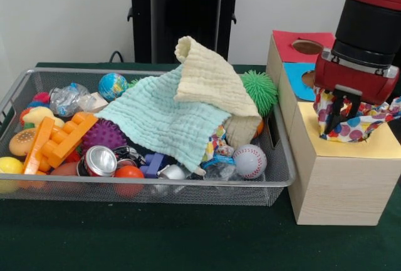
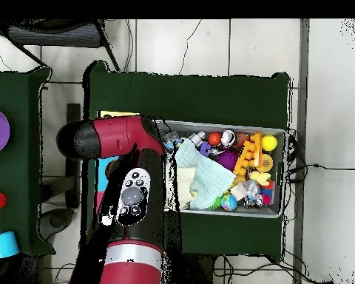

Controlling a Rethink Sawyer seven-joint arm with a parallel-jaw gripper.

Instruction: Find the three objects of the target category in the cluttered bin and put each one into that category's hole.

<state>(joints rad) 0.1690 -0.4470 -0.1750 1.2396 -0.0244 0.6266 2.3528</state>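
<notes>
My gripper (image 1: 336, 119) hangs over the yellow-topped wood box (image 1: 341, 183), to the right of the bin. It is shut on a polka-dot cloth (image 1: 351, 126) that bunches around the fingers on the box top and hides the hole. A second polka-dot piece (image 1: 216, 141) peeks out from under the mint cloth inside the wire mesh bin (image 1: 156, 185). No third one shows. In the overhead view the red arm (image 2: 129, 200) covers the gripper and the boxes, and the bin (image 2: 280, 174) lies to its right.
A mint waffle cloth (image 1: 169, 121) and a cream waffle cloth (image 1: 210, 77) drape over the bin's middle. Around them lie a green spiky ball (image 1: 260, 89), a baseball (image 1: 249, 160), a can (image 1: 99, 160) and an orange toy (image 1: 59, 139). Blue-topped (image 1: 296, 76) and red-topped (image 1: 301, 44) boxes stand behind the yellow one.
</notes>
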